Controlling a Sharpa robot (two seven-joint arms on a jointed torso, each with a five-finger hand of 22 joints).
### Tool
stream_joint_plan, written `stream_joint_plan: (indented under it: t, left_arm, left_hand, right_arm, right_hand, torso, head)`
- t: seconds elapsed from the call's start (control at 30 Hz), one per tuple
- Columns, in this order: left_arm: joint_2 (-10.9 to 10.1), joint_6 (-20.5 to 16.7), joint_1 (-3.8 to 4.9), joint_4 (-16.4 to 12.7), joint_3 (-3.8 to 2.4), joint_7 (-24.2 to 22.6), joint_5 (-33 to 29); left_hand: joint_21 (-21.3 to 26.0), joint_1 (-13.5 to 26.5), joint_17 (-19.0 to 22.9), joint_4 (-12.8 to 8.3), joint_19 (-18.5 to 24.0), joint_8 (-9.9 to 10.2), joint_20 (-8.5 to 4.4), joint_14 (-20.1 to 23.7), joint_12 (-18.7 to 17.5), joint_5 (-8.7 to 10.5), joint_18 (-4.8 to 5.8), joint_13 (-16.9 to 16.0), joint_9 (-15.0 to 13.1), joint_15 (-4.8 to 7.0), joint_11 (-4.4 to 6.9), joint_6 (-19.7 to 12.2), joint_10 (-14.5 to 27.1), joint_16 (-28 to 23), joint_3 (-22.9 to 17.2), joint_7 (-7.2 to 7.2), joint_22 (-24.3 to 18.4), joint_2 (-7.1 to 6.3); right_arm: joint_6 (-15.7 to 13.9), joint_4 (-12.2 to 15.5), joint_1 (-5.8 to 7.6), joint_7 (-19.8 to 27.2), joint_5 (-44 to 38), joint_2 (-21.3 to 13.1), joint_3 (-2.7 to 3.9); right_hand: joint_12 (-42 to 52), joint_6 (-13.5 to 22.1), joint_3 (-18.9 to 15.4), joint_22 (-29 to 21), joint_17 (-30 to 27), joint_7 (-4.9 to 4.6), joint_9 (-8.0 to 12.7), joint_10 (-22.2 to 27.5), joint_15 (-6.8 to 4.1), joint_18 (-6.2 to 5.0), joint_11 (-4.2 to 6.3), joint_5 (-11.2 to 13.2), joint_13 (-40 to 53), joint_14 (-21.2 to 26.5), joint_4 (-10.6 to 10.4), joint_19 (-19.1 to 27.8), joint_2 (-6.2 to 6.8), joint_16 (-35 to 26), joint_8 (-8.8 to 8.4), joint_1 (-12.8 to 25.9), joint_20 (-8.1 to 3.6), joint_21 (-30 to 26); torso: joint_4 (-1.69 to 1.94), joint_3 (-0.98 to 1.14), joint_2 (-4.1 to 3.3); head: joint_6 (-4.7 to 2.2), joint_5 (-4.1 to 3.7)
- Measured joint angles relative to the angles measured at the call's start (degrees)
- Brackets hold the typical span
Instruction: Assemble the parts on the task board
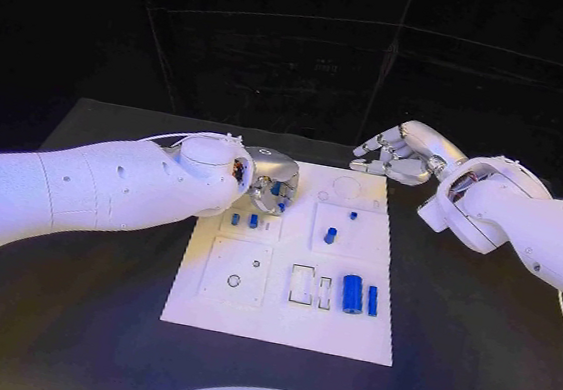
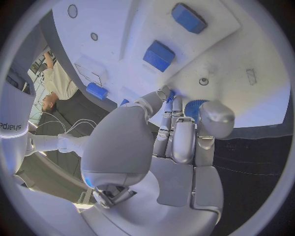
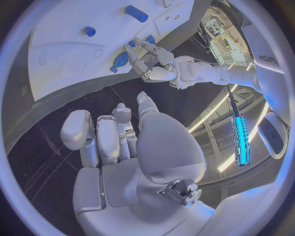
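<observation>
Nearest you, two blue cylinders (image 1: 361, 297) still lie loose on the task board (image 1: 278, 328), well short of both hands, so assembly looks unfinished. Your left hand (image 1: 268, 181) pinches a blue part (image 2: 195, 106) over the board's far corner; your right hand (image 1: 397, 159) hovers beyond the far edge, fingers loosely curled, holding nothing.

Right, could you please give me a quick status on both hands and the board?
Left hand down on the board, fingers at a blue part, grip unconfirmed. Right hand off the far edge, holding nothing. Nothing in the way.

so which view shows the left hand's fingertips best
The left wrist view: the left hand reaches to the task board, fingertips by a blue part. The head view shows the hand small, fingertips hidden. The right wrist view shows it from afar, over the board.
</observation>
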State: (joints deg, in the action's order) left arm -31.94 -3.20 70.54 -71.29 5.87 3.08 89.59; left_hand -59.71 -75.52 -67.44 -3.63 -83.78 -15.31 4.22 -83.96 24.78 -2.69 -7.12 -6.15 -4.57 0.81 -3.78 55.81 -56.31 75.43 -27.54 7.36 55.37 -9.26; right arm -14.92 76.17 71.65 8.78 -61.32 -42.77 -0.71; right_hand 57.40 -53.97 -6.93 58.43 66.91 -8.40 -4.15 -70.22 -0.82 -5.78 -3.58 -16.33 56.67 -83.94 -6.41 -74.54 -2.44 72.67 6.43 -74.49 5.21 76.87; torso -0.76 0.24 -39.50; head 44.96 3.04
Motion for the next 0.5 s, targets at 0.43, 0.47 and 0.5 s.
stream_joint_plan:
  t: [0.43, 0.47, 0.5]
  left_arm:
    - [0.16, -0.27, -0.01, 0.33, -0.01, -0.02, 0.0]
    - [0.15, -0.38, -0.04, 0.33, 0.0, -0.06, 0.0]
    - [0.12, -0.52, -0.07, 0.33, 0.01, -0.11, 0.01]
  left_hand:
    - [-2.44, -1.67, -0.24, -2.07, -0.2, 0.68, -0.2, 0.11, -1.12, 0.05, 0.0, 0.61, -0.14, 0.74, 0.71, 4.06, -5.67, 1.07, -4.26, -0.52, 2.73, 2.81]
    - [-2.44, -1.59, -0.28, -2.18, -0.2, 0.69, -0.2, -0.03, -1.21, 0.05, -0.01, 0.61, -0.19, 0.88, 0.76, 4.44, -6.03, 1.07, -4.37, -0.53, 2.83, 2.89]
    - [-2.44, -1.56, -0.28, -2.32, -0.2, 0.7, -0.2, -0.09, -1.28, 0.1, 0.0, 0.62, -0.24, 0.93, 0.94, 4.61, -6.27, 1.07, -4.51, -0.73, 2.92, 2.96]
  right_arm:
    - [0.0, 0.06, 0.0, 0.0, 0.0, -0.05, 0.0]
    - [0.0, 0.06, 0.0, 0.0, 0.0, -0.06, 0.0]
    - [0.0, 0.06, 0.0, 0.0, 0.0, -0.07, 0.0]
  right_hand:
    - [0.0, 0.0, 0.0, 0.0, 0.0, 0.0, 0.0, 0.0, 0.0, 0.0, 0.0, 0.0, 0.01, 0.0, 0.0, 0.0, -0.23, 0.0, 0.0, -0.23, 0.0, 0.0]
    - [0.0, 0.0, 0.0, 0.0, 0.0, 0.0, 0.0, 0.0, 0.0, 0.0, 0.0, 0.0, 0.01, 0.0, 0.0, 0.0, -0.23, 0.0, 0.0, -0.23, 0.0, 0.0]
    - [0.0, 0.0, 0.0, 0.0, 0.0, 0.0, 0.0, 0.0, 0.0, 0.0, 0.0, 0.0, 0.01, 0.0, 0.0, 0.0, -0.23, 0.0, 0.0, -0.23, 0.0, 0.0]
  torso:
    - [0.01, 0.02, 0.0]
    - [0.01, 0.02, 0.01]
    - [0.02, 0.02, 0.0]
  head:
    - [0.09, -0.11]
    - [0.09, -0.12]
    - [0.09, -0.14]
